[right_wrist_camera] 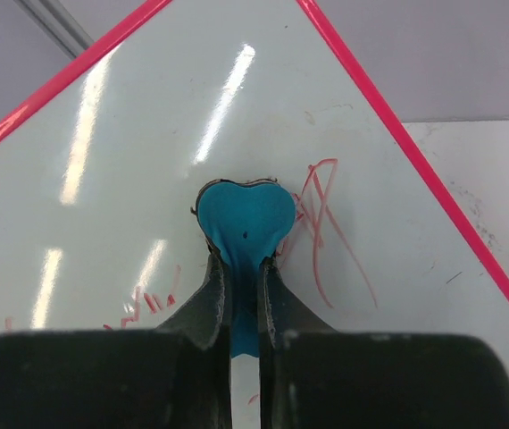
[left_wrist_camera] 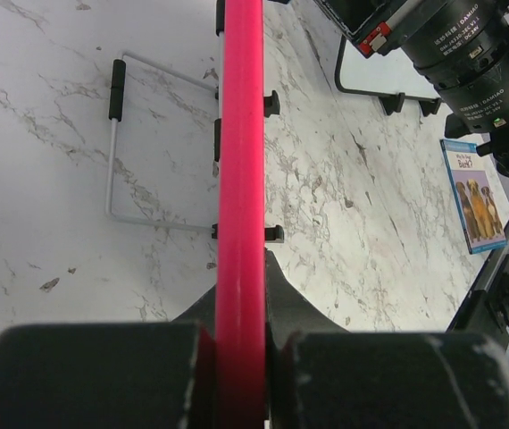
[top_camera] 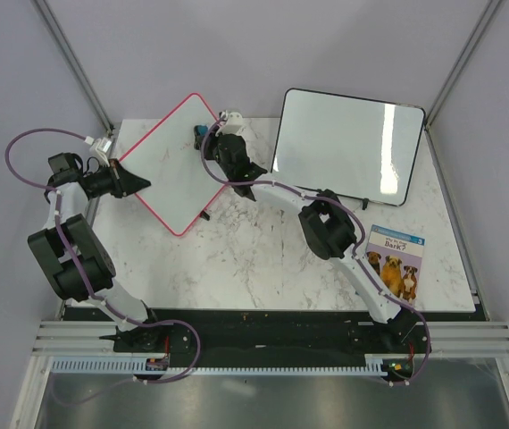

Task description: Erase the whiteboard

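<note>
The whiteboard point(top_camera: 172, 161), white with a thin pink frame, is held tilted up off the table at the back left. My left gripper point(top_camera: 135, 184) is shut on its left corner. In the left wrist view the pink frame edge point(left_wrist_camera: 239, 161) runs straight up between the closed jaws of that left gripper point(left_wrist_camera: 240, 299). My right gripper point(top_camera: 216, 140) is shut on a blue eraser point(right_wrist_camera: 244, 218) and presses it against the board face point(right_wrist_camera: 129, 206). Red handwriting point(right_wrist_camera: 328, 219) shows just right of the eraser, and more red marks point(right_wrist_camera: 147, 302) lie lower left of it.
A larger black-framed whiteboard point(top_camera: 344, 147) leans at the back right. A book with dogs on its cover point(top_camera: 394, 261) lies at the right. A wire stand point(left_wrist_camera: 116, 152) lies on the marble under the pink board. My right arm point(top_camera: 326, 223) stretches across the middle.
</note>
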Tool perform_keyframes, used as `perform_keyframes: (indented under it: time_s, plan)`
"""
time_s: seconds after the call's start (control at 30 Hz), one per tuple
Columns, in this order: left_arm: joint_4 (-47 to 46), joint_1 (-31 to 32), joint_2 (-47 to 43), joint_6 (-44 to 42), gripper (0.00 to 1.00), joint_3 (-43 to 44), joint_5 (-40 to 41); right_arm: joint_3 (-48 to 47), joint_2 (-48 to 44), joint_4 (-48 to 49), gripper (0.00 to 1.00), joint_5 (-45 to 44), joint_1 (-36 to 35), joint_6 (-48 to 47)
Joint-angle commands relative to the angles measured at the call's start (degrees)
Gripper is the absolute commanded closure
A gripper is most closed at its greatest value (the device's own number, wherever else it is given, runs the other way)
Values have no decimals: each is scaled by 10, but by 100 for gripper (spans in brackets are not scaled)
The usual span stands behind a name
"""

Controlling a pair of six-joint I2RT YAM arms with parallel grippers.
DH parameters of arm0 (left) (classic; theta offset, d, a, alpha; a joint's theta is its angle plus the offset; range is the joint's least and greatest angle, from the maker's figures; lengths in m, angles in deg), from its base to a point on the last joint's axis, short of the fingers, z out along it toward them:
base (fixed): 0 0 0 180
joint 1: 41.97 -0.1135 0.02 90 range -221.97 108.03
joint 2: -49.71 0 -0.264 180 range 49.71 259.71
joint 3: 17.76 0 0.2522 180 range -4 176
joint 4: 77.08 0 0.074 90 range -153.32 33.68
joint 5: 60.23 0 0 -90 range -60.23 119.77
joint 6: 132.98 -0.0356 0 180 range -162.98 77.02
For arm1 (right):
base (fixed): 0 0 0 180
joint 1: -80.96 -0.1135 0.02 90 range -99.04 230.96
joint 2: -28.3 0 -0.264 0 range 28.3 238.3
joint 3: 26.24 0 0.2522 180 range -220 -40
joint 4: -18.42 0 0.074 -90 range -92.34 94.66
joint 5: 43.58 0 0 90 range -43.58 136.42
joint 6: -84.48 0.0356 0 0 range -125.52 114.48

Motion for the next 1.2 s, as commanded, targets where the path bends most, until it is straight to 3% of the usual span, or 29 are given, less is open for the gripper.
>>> perform_keyframes:
  time_s: [0.0,0.2,0.37,0.53,0.83,1.0,1.17]
  plan:
    - [97,39,-13,-139,98,-17,1,28,11,-81,100,100,-59,-95]
    - [101,39,-19,-152,98,-28,4,30,-23,-96,100,134,-137,-171]
    - [104,39,-24,-154,98,-30,5,15,-18,-102,100,159,-173,-179]
    - [107,38,-23,-154,98,-27,6,-12,5,-110,100,94,-175,-178]
    - [110,39,-26,-156,98,-26,12,-5,19,-117,100,7,-69,-61]
    - [114,39,-27,-159,98,-26,13,1,15,-142,100,-67,-21,-66]
    - [119,40,-33,-163,98,-28,13,-33,32,-196,100,-68,14,-42]
